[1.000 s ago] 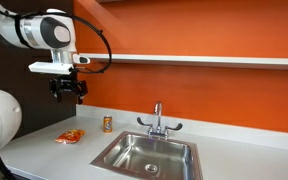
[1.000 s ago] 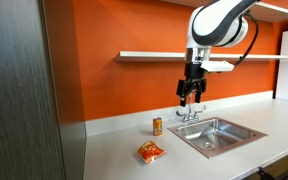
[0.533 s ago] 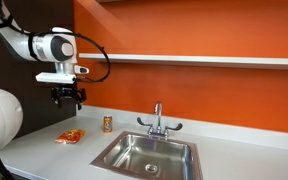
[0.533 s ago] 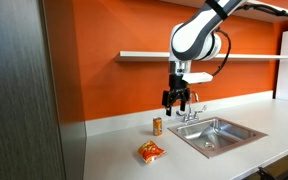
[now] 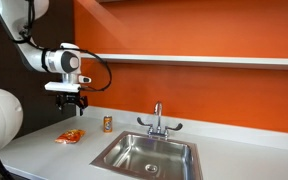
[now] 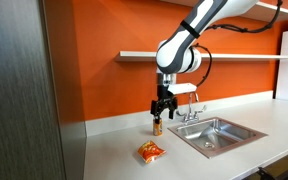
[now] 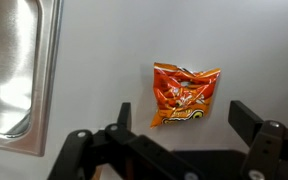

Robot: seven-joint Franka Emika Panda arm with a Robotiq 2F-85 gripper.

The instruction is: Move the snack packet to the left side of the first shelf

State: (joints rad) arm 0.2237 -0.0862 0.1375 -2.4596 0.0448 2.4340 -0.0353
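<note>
My hand [image 5: 71, 101], wide open and empty, had moved down and across to hang over the snack packet [image 7: 187, 95] lying flat on the worktop [image 5: 54, 156], ready to descend.

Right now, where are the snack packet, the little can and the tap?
snack packet [image 7: 187, 95]: wrist view, middle of its orange front.
small can [image 5: 107, 124]: in an exterior view, its side.
faucet [image 5: 157, 113]: in an exterior view, its upright spout.

Kitchen, stainless sink [image 5: 134, 150] with faucet [image 5: 158, 118] set in a pale countertop [image 5: 34, 150], orange wall [image 5: 184, 90] with white shelf [image 5: 204, 61]
</note>
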